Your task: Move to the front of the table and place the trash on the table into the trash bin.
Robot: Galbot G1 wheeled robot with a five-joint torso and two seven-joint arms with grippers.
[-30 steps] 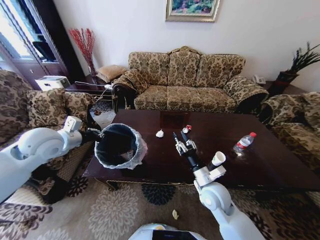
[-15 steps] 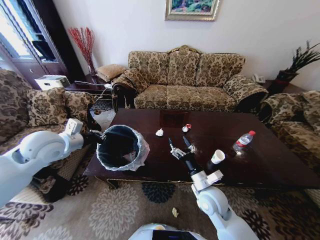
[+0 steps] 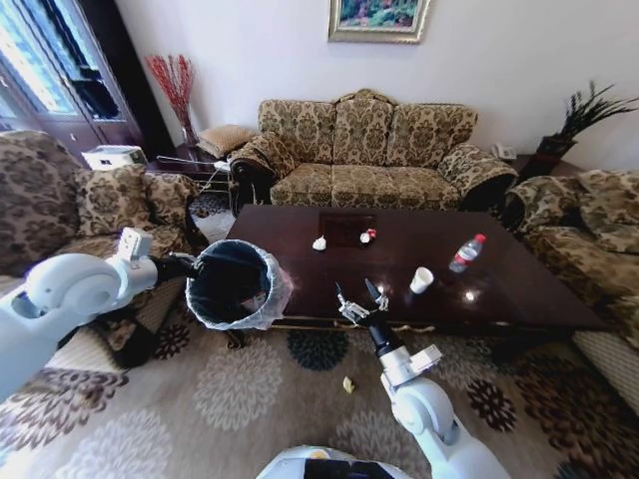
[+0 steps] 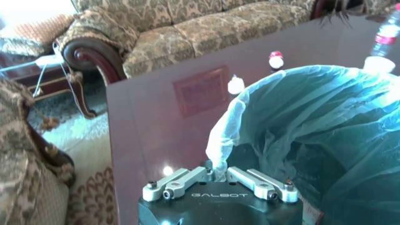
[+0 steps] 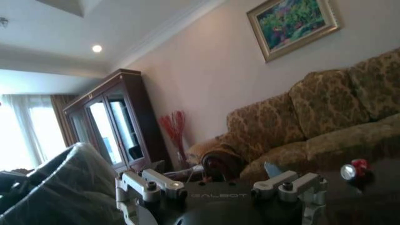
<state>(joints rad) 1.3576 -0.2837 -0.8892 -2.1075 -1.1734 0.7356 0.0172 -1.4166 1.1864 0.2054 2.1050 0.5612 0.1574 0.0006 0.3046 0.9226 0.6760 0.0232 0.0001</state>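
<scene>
Glossy dark wood of the table (image 3: 499,299) crosses the middle of the head view, and the litter on it lies in two groups. Toward the sofa side, at centre frame and just right of it, sit a white paper wad (image 3: 319,242) and a red-and-white scrap (image 3: 367,237), near each other. Further right stand a paper cup (image 3: 421,279) and, beyond it, a bottle (image 3: 460,253) standing upright, its red cap pointing up-right in the frame.

At lower centre, the right gripper (image 3: 360,301) hangs over the table's near edge with its fingers spread and nothing between them. From it the cup lies to the right and slightly up the frame; the wad and scrap lie up-frame, well apart from it. The cup looks the nearest piece. A yellowish bit (image 3: 348,384) lies on the carpet below this gripper, off the table.

At centre left, the left gripper (image 4: 218,175) is clamped on the bin's (image 3: 235,287) bag rim, holding the bin at the table's left corner. So the bin lies left of the right gripper, and anything picked up must travel leftward to reach it.
</scene>
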